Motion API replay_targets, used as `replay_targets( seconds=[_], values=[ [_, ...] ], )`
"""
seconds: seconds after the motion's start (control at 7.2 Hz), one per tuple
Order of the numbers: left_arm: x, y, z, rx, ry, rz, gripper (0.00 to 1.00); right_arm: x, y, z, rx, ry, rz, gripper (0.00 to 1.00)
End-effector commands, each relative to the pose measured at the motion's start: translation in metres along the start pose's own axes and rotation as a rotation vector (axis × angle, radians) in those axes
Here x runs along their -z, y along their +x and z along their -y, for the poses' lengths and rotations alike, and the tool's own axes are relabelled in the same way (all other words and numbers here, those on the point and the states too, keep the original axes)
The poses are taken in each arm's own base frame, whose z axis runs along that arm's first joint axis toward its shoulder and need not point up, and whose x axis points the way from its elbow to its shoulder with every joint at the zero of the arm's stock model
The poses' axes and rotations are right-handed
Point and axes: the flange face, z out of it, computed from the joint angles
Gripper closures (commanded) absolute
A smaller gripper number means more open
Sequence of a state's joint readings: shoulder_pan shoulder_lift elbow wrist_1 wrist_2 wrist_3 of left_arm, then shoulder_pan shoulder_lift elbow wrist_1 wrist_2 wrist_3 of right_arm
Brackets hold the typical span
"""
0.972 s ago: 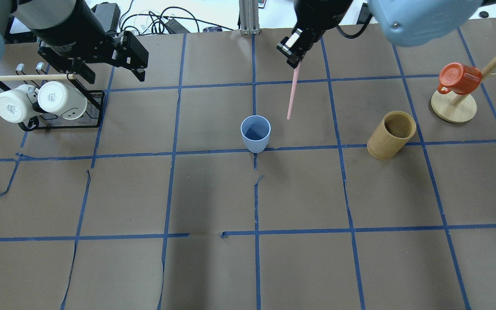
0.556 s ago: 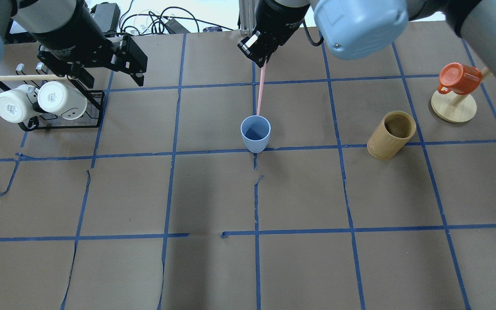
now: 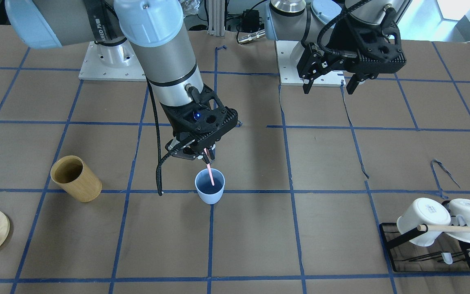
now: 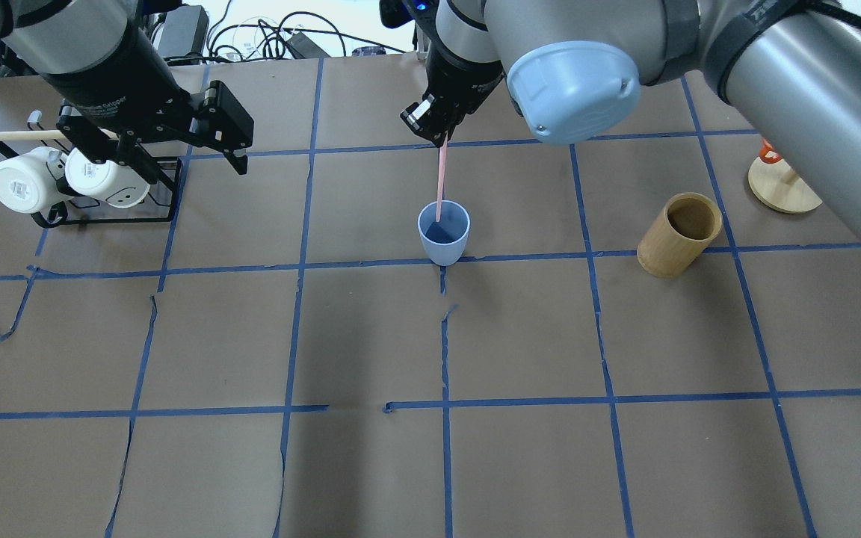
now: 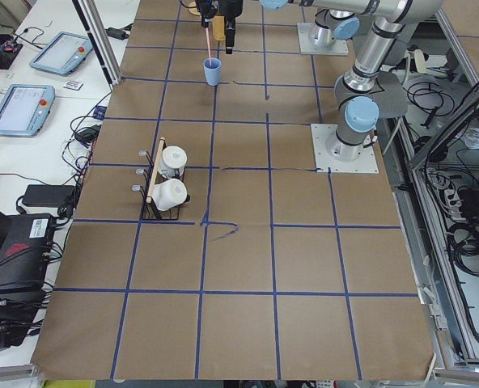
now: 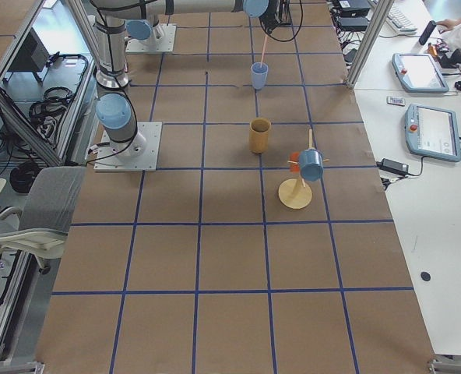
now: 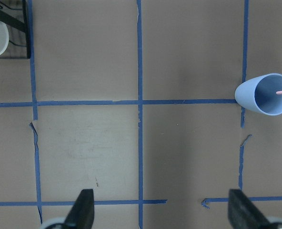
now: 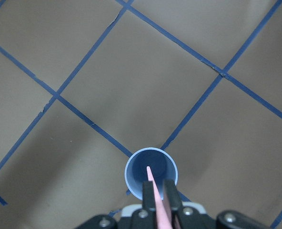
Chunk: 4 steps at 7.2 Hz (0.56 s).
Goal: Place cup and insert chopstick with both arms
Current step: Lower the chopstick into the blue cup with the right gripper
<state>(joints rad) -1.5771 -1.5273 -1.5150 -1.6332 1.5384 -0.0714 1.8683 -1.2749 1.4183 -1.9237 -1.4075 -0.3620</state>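
Cup (image 4: 443, 235) upright mid-table, chopstick (image 4: 440, 181) tip within rim; wooden cylinder (image 4: 679, 235) well apart.

- cup (image 4: 443, 237): smooth, matt blue plastic
- chopstick (image 4: 440, 179): smooth, pale pink plastic
- surface (image 4: 520, 463): matt brown paper, blue tape lines
- tan cylinder (image 4: 679, 235): matt wood
- right arm (image 3: 165, 61): smooth grey metal

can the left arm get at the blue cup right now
Probably only from the side. Nothing stands between the open left claw and the cup, but the right claw hangs right over it, holding the chopstick down into its mouth, blocking a top approach.
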Motion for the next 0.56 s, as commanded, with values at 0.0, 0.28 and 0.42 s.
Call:
replay_targets(
  seconds=[0.0,0.28,0.42],
  values=[
    [-0.001,0.000,-0.001,0.004,-0.005,-0.006,0.00,-0.033,0.002,-0.013,-0.003,-0.042,0.007,0.89],
    [-0.001,0.000,-0.001,0.003,-0.003,0.000,0.00,-0.043,0.002,-0.018,-0.019,-0.055,0.010,0.75],
    [0.000,0.000,0.000,0.002,0.000,0.002,0.00,-0.041,0.001,-0.017,-0.020,-0.049,0.013,0.55]
  ],
)
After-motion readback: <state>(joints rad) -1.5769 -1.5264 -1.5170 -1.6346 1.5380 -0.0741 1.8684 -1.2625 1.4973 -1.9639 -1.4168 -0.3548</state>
